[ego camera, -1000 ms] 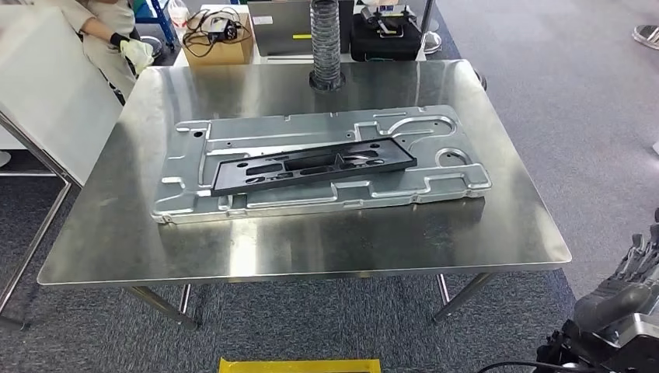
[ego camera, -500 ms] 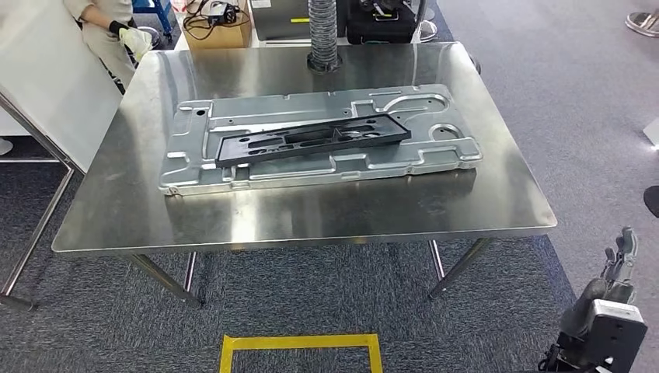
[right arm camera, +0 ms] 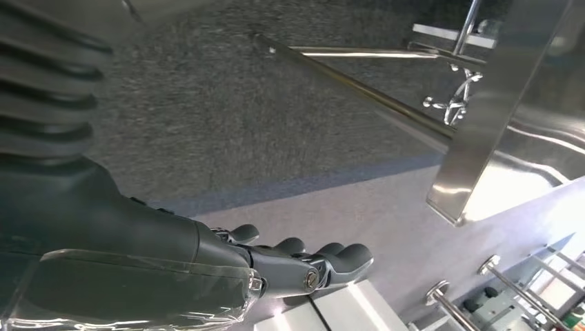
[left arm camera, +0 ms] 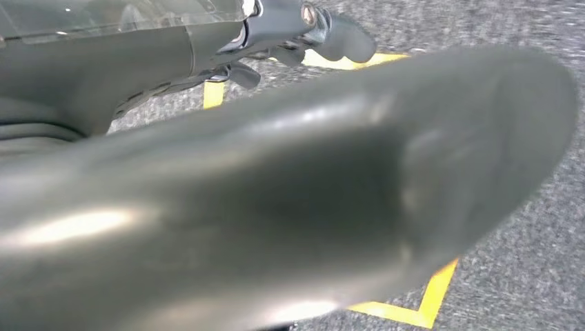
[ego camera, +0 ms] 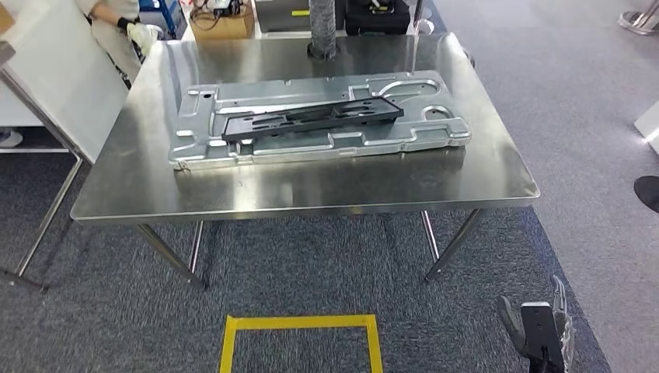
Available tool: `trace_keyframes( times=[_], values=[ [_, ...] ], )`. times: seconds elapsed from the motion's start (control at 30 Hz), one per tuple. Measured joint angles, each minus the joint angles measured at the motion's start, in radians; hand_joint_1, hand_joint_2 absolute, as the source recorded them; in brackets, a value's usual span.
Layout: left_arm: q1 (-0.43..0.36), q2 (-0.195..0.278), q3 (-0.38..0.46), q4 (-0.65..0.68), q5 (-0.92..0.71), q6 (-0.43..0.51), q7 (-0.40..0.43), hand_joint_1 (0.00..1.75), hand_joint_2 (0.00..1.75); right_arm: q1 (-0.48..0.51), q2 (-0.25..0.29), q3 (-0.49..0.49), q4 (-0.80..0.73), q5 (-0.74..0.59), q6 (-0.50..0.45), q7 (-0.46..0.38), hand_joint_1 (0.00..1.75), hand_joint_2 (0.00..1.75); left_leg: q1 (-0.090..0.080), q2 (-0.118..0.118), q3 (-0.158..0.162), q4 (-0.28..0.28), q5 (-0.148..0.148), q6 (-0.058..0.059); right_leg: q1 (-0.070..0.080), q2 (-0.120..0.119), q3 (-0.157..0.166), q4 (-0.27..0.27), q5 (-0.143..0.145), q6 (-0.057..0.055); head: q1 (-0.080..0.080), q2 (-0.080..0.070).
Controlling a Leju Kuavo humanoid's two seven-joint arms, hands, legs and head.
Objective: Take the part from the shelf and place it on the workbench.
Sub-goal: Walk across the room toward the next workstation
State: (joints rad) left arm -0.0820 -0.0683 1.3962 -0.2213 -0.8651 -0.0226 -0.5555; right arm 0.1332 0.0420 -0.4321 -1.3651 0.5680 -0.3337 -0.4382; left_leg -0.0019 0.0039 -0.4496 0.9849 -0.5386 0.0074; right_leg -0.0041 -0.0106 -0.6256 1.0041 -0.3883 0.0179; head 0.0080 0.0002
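Right hand [ego camera: 536,332] hangs low at the robot's side, over the grey carpet [ego camera: 311,272] and well short of the steel surface [ego camera: 311,194]. From the wrist camera, its dark fingers [right arm camera: 324,262] stretch forward side by side, slightly bent, nothing in them, so that hand is released. Left hand [left arm camera: 303,27] is down over the carpet too, its dark fingers [left arm camera: 338,38] stretched out with nothing visible between them, though a blurred grey shape blocks much of that picture, so the grasp is hard to read fully. Yellow floor tape [ego camera: 299,330] sits just below it.

Now the part [ego camera: 311,120]: a long, flat black piece with cut-out openings, lying at a slight diagonal on top of a big stamped silver metal panel [ego camera: 319,144], which rests flat in the middle of the surface. Neither hand touches it. At the far left corner stands a person, one white-gloved hand [ego camera: 141,35] near the surface's edge.
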Motion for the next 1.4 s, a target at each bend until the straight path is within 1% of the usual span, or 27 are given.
trace_keyframes(
  times=[0.07, 0.1, 0.13, 0.2, 0.23, 0.27, 0.3, 0.37, 0.43, 0.47, 0.5, 0.57, 0.6, 0.7, 0.83, 0.9, 0.97, 1.03, 1.1, 1.13, 1.17, 1.23, 1.27, 1.3, 1.33, 1.37, 1.4],
  values=[
    [-0.001, -0.003, 0.000, 0.000, 0.000, -0.003, 0.001, 0.00, 0.00, -0.013, 0.001, -0.016, 0.065, 0.085, -0.025, 0.037, 0.00, 1.75, 0.002, 0.004, -0.018, -0.005, 0.022, 0.017, -0.002, 0.003, -0.008, 0.005, -0.007, 0.012, -0.005, 0.000],
    [-0.001, -0.005, 0.000, 0.000, 0.000, -0.003, 0.002, 0.00, 0.00, -0.023, 0.001, -0.030, 0.121, 0.132, -0.052, 0.048, 0.00, 1.75, 0.004, 0.006, -0.030, -0.009, 0.036, 0.025, -0.003, 0.004, -0.018, 0.027, -0.037, 0.017, -0.003, 0.000],
    [-0.002, -0.006, 0.000, 0.000, -0.001, -0.004, 0.002, 0.00, 0.00, -0.037, -0.001, -0.048, 0.194, 0.178, -0.089, 0.053, 0.00, 1.75, 0.005, 0.007, -0.044, -0.010, 0.049, 0.031, -0.005, 0.006, -0.031, 0.067, -0.085, 0.022, 0.000, 0.000],
    [-0.001, -0.008, 0.000, 0.000, -0.003, -0.005, 0.003, 0.00, 0.00, -0.070, -0.010, -0.089, 0.379, 0.265, -0.185, 0.066, 0.00, 1.75, 0.002, 0.007, -0.075, -0.010, 0.074, 0.037, -0.008, 0.006, -0.059, 0.192, -0.183, 0.031, 0.006, 0.000],
    [0.000, -0.008, 0.000, 0.000, -0.004, -0.007, 0.003, 0.00, 0.00, -0.083, -0.017, -0.110, 0.481, 0.300, -0.230, 0.082, 0.00, 1.75, 0.001, 0.007, -0.092, -0.008, 0.086, 0.038, -0.009, 0.006, -0.064, 0.248, -0.201, 0.034, 0.007, 0.000],
    [0.001, -0.008, 0.000, 0.000, -0.005, -0.010, 0.003, 0.00, 0.00, -0.093, -0.026, -0.130, 0.581, 0.326, -0.263, 0.107, 0.00, 1.75, -0.001, 0.007, -0.108, -0.005, 0.097, 0.038, -0.010, 0.006, -0.057, 0.280, -0.194, 0.035, 0.007, 0.000],
    [0.003, -0.009, 0.000, 0.000, -0.005, -0.014, 0.003, 0.00, 0.00, -0.100, -0.034, -0.147, 0.667, 0.342, -0.280, 0.143, 0.00, 1.75, -0.002, 0.006, -0.125, -0.001, 0.108, 0.036, -0.010, 0.006, -0.035, 0.277, -0.167, 0.033, 0.007, 0.000],
    [0.006, -0.009, 0.000, 0.000, -0.009, -0.019, 0.007, 0.00, 0.00, -0.108, -0.046, -0.175, 0.807, 0.360, -0.276, 0.243, 0.00, 1.75, -0.003, 0.005, -0.154, 0.009, 0.126, 0.031, -0.009, 0.006, 0.061, 0.172, -0.124, 0.025, 0.007, 0.000],
    [0.007, -0.010, 0.000, 0.000, -0.014, -0.020, 0.013, 0.00, 0.00, -0.116, -0.050, -0.190, 0.898, 0.373, -0.241, 0.343, 0.00, 1.75, -0.007, 0.007, -0.169, 0.017, 0.140, 0.021, -0.003, 0.006, 0.170, 0.019, -0.141, 0.012, 0.005, 0.000],
    [0.006, -0.011, 0.000, 0.000, -0.017, -0.021, 0.019, 0.00, 0.00, -0.121, -0.051, -0.194, 0.934, 0.379, -0.214, 0.387, 0.00, 1.75, -0.007, 0.010, -0.172, 0.018, 0.148, 0.015, 0.001, 0.007, 0.200, -0.029, -0.154, 0.005, 0.005, 0.000],
    [0.005, -0.011, 0.000, 0.000, -0.021, -0.021, 0.025, 0.00, 0.00, -0.126, -0.051, -0.199, 0.967, 0.383, -0.180, 0.432, 0.00, 1.75, -0.007, 0.013, -0.174, 0.017, 0.157, 0.009, 0.005, 0.007, 0.209, -0.052, -0.159, -0.002, 0.004, 0.000],
    [0.005, -0.010, 0.000, 0.000, -0.030, -0.023, 0.039, 0.00, 0.00, -0.134, -0.049, -0.210, 1.027, 0.382, -0.091, 0.533, 0.00, 1.75, -0.003, 0.012, -0.181, 0.023, 0.156, -0.003, 0.004, 0.004, 0.195, -0.056, -0.141, -0.015, 0.005, 0.000],
    [0.007, -0.010, -0.001, 0.000, -0.036, -0.024, 0.044, 0.00, 0.00, -0.138, -0.046, -0.216, 1.051, 0.376, -0.041, 0.584, 0.00, 1.75, -0.001, 0.009, -0.189, 0.042, 0.129, -0.008, 0.002, 0.001, 0.185, -0.057, -0.130, -0.023, 0.003, 0.000],
    [0.013, -0.010, -0.004, 0.000, -0.050, -0.029, 0.055, 0.00, 0.00, -0.146, -0.036, -0.235, 1.091, 0.350, 0.083, 0.699, 0.00, 1.75, 0.004, 0.005, -0.221, 0.152, 0.001, -0.019, 0.001, -0.002, 0.152, -0.058, -0.101, -0.036, -0.004, 0.000],
    [0.013, -0.010, -0.006, 0.000, -0.056, -0.032, 0.057, 0.00, 0.00, -0.148, -0.031, -0.244, 1.100, 0.341, 0.123, 0.729, 0.00, 1.75, 0.005, 0.005, -0.231, 0.211, -0.037, -0.023, 0.002, -0.002, 0.137, -0.056, -0.090, -0.036, -0.004, 0.000],
    [0.009, -0.010, -0.014, 0.000, -0.069, -0.036, 0.067, 0.00, 0.00, -0.159, -0.009, -0.277, 1.118, 0.308, 0.168, 0.736, 0.00, 1.75, 0.006, 0.005, -0.145, 0.188, -0.008, -0.022, 0.003, -0.002, 0.074, -0.032, -0.058, -0.031, -0.005, 0.000],
    [0.003, -0.010, -0.023, 0.000, -0.079, -0.039, 0.078, 0.00, 0.00, -0.172, 0.014, -0.316, 1.134, 0.274, 0.193, 0.720, 0.00, 1.75, 0.002, 0.004, -0.015, 0.062, 0.008, -0.014, 0.005, -0.001, 0.013, -0.004, -0.025, -0.020, -0.005, 0.000],
    [0.001, -0.010, -0.027, 0.000, -0.084, -0.038, 0.087, 0.00, 0.00, -0.178, 0.019, -0.334, 1.138, 0.266, 0.193, 0.706, 0.00, 1.75, -0.003, 0.004, 0.019, -0.009, -0.018, 0.000, 0.005, -0.003, 0.004, 0.001, -0.008, -0.009, -0.004, 0.000],
    [0.004, -0.012, -0.029, 0.000, -0.089, -0.036, 0.097, 0.00, 0.00, -0.182, 0.021, -0.349, 1.141, 0.260, 0.194, 0.696, 0.00, 1.75, -0.003, 0.007, 0.006, -0.014, -0.003, 0.016, 0.002, -0.002, -0.002, 0.002, 0.000, 0.003, -0.006, 0.000],
    [0.005, -0.013, -0.029, 0.000, -0.090, -0.035, 0.101, 0.00, 0.00, -0.184, 0.021, -0.356, 1.142, 0.256, 0.194, 0.692, 0.00, 1.75, -0.001, 0.009, -0.003, -0.015, 0.010, 0.024, 0.000, 0.000, -0.009, 0.017, -0.022, 0.008, -0.005, 0.000],
    [0.006, -0.013, -0.030, 0.000, -0.090, -0.034, 0.104, 0.00, 0.00, -0.184, 0.021, -0.363, 1.143, 0.253, 0.195, 0.690, 0.00, 1.75, 0.001, 0.011, -0.016, -0.017, 0.024, 0.030, -0.001, 0.003, -0.020, 0.051, -0.065, 0.014, -0.003, 0.000],
    [0.005, -0.014, -0.030, 0.000, -0.091, -0.033, 0.108, 0.00, 0.00, -0.185, 0.021, -0.373, 1.145, 0.249, 0.198, 0.688, 0.00, 1.75, 0.001, 0.011, -0.048, -0.016, 0.050, 0.037, -0.006, 0.005, -0.048, 0.170, -0.177, 0.023, 0.001, 0.000],
    [0.006, -0.014, -0.030, 0.000, -0.091, -0.033, 0.109, 0.00, 0.00, -0.185, 0.022, -0.377, 1.146, 0.248, 0.200, 0.687, 0.00, 1.75, 0.000, 0.012, -0.065, -0.014, 0.063, 0.037, -0.008, 0.005, -0.058, 0.232, -0.211, 0.027, 0.002, 0.000],
    [0.006, -0.014, -0.030, 0.000, -0.091, -0.033, 0.110, 0.00, 0.00, -0.186, 0.022, -0.380, 1.146, 0.248, 0.202, 0.687, 0.00, 1.75, 0.000, 0.012, -0.082, -0.012, 0.075, 0.036, -0.010, 0.005, -0.057, 0.275, -0.217, 0.030, 0.002, 0.000],
    [0.006, -0.014, -0.030, 0.000, -0.091, -0.033, 0.110, 0.00, 0.00, -0.186, 0.022, -0.382, 1.147, 0.248, 0.204, 0.687, 0.00, 1.75, 0.000, 0.012, -0.101, -0.008, 0.087, 0.034, -0.011, 0.005, -0.041, 0.287, -0.199, 0.031, 0.003, 0.000],
    [0.005, -0.014, -0.030, 0.000, -0.091, -0.033, 0.110, 0.00, 0.00, -0.187, 0.022, -0.383, 1.147, 0.248, 0.205, 0.686, 0.00, 1.75, 0.000, 0.012, -0.119, -0.004, 0.099, 0.031, -0.012, 0.005, -0.008, 0.263, -0.169, 0.031, 0.003, 0.000],
    [0.005, -0.014, -0.030, 0.000, -0.091, -0.033, 0.110, 0.00, 0.00, -0.188, 0.022, -0.385, 1.147, 0.248, 0.207, 0.686, 0.00, 1.75, 0.001, 0.012, -0.135, 0.002, 0.109, 0.028, -0.012, 0.006, 0.042, 0.207, -0.142, 0.028, 0.003, 0.000]
  ],
)
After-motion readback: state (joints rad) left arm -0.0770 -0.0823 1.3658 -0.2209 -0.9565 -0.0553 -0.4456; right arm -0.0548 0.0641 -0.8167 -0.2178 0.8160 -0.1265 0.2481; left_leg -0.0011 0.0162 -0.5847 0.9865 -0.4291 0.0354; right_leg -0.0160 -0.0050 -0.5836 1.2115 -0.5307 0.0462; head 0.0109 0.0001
